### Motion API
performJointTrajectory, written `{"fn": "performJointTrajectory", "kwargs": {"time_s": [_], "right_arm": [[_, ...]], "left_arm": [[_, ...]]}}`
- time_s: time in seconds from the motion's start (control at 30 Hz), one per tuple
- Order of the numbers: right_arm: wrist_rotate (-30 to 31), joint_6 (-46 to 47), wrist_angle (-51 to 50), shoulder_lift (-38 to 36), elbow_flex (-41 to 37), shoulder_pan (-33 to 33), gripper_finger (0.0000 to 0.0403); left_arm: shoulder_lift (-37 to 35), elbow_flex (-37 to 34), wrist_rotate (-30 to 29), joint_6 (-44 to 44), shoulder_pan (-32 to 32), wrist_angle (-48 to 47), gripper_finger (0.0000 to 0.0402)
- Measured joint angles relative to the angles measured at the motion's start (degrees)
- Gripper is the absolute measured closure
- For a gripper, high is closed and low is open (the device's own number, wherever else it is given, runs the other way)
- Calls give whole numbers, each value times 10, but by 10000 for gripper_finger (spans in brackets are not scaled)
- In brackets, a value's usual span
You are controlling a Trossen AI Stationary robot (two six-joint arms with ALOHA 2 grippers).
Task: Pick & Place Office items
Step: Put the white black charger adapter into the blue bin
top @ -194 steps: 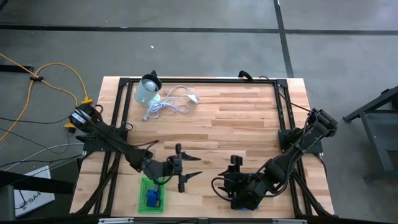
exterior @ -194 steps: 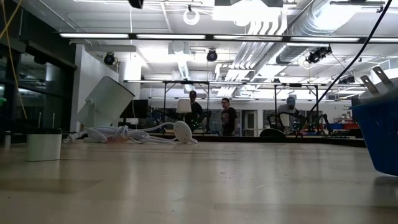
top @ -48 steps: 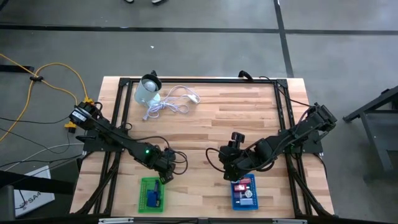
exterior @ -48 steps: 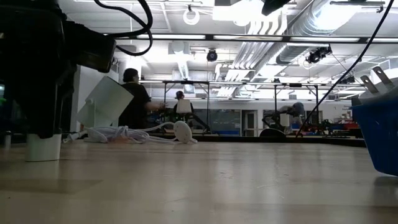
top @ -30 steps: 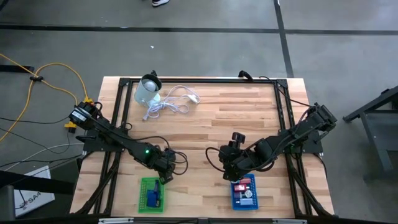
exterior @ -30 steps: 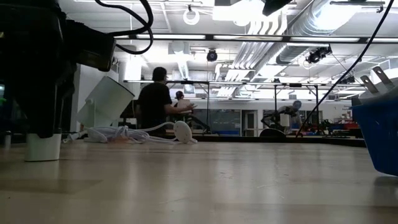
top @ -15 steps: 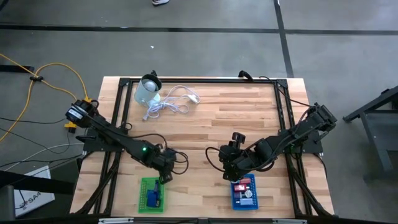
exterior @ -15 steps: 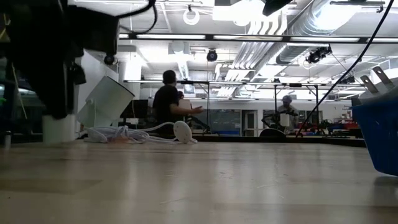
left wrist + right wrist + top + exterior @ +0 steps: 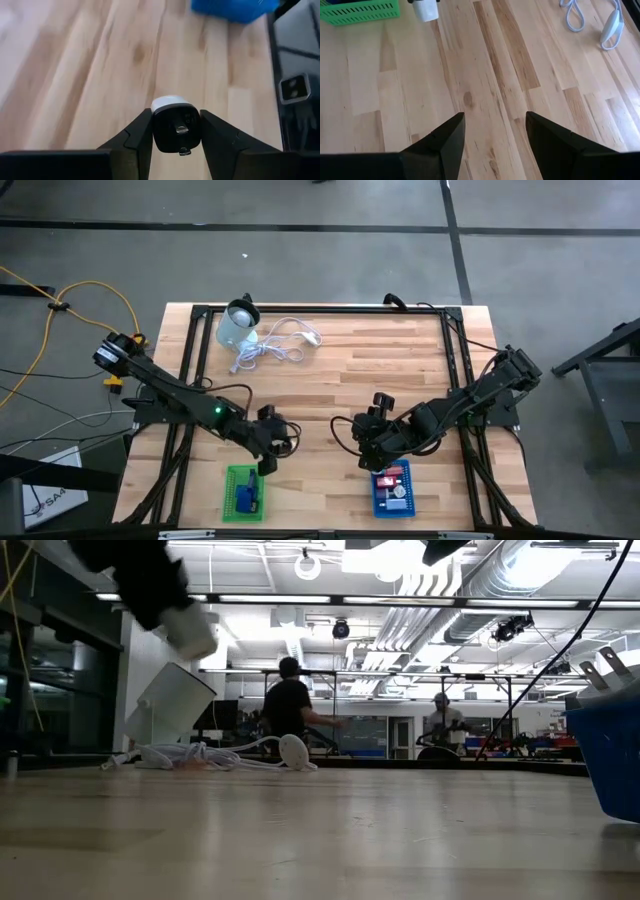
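- My left gripper [image 9: 176, 131] is pinching a small black-and-white plug [image 9: 175, 125], held clear above the tabletop [image 9: 380, 370] — probably headed for my right gripper.
- Right gripper [image 9: 495, 131] waits spread near the blue basket [image 9: 393, 492].

From overhead, the pieces inside the green basket [image 9: 243, 493] and the blue basket [image 9: 393, 489] are too small to identify, and the left gripper [image 9: 268, 457] hides part of what it carries. At table height, the blue basket is cut off at the right edge, the gripped white-capped piece [image 9: 190, 635] is blurred, and two people [image 9: 291, 710] far behind the table are too distant to make out.
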Motion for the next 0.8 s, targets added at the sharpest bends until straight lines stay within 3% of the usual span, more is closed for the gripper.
{"fn": "performJointTrajectory", "kwargs": {"time_s": [0.23,0.5,0.8], "right_arm": [[0,-6,14,0,0,0,206],[1,-80,75,0,0,9,206],[7,-153,138,0,0,9,206]], "left_arm": [[-2,0,-50,128,0,102,275],[2,0,-94,298,-16,251,275],[6,0,-146,395,-26,334,275]]}}
